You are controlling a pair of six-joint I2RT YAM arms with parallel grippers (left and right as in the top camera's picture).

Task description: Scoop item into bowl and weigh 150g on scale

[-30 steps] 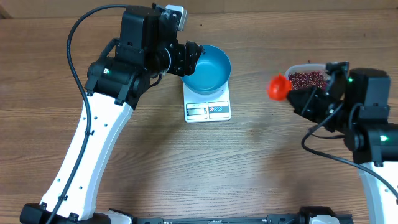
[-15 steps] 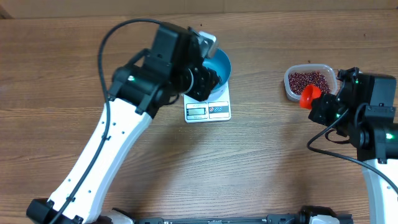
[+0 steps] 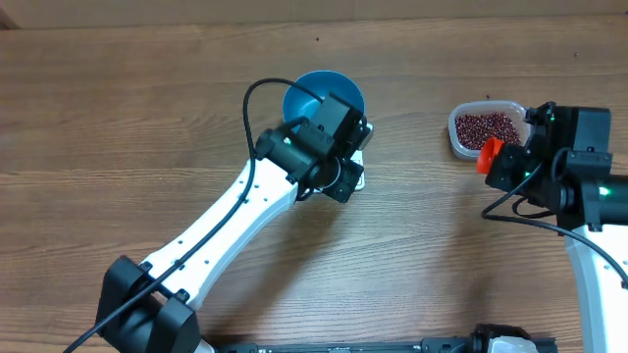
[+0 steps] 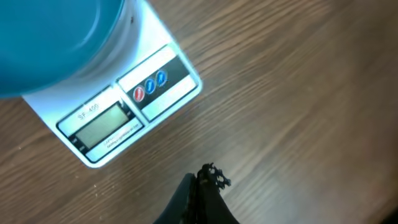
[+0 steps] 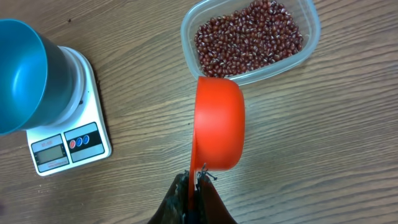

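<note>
Wood-grain table [image 3: 118, 118] carries everything. At far centre the blue bowl [image 3: 309, 93] sits on the white scale [image 4: 124, 106], whose display faces the near side. At the right, the clear container [image 5: 311, 37] holds the beans [image 5: 249, 34]. The right gripper [image 5: 194, 180] is clamped on the handle of the red scoop [image 5: 217, 124], just near of the container; the scoop's inside cannot be seen. The left gripper [image 4: 208, 180], fingers pinched together on nothing, hangs above bare wood beside the scale.
</note>
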